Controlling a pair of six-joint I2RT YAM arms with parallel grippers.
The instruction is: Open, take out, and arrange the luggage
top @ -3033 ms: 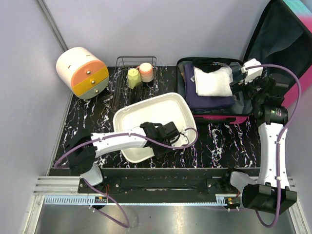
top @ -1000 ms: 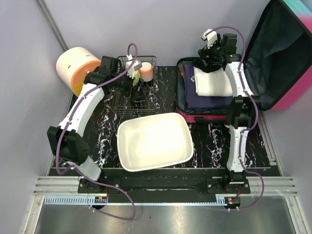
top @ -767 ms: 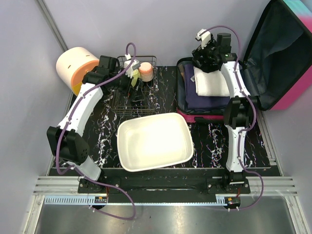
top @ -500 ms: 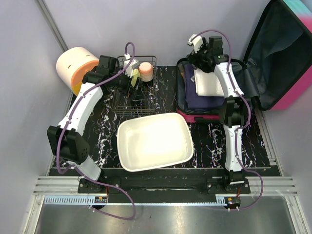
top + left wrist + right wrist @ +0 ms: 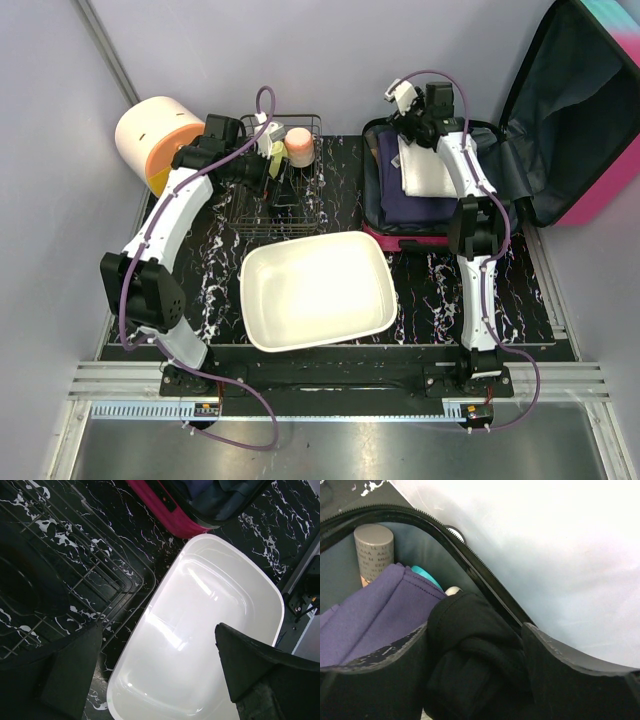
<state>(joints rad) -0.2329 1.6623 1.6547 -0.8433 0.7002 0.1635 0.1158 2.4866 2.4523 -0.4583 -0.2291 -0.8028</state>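
- Sitting open at the far right of the table, the luggage has its lid leaning up and away to the right. I judge the shell stiff and slick, best left where it lies and emptied piece by piece.
- Its load looks soft and light: a black bundle against the far rim, a folded purple garment beside it, and a folded white cloth nearer the middle. A grey can stands in the corner past the purple garment.
- My right gripper straddles the black bundle, one finger at each flank. The bundle fills the gap, and I cannot tell whether I am pinching it yet.
- Cloth like this squashes and sags, so I judge a deep hold across its thick middle safest. A shallow nip could slip off or drag the purple garment along.
- My left gripper hangs wide and empty over the wire rack, with the white tub near it.
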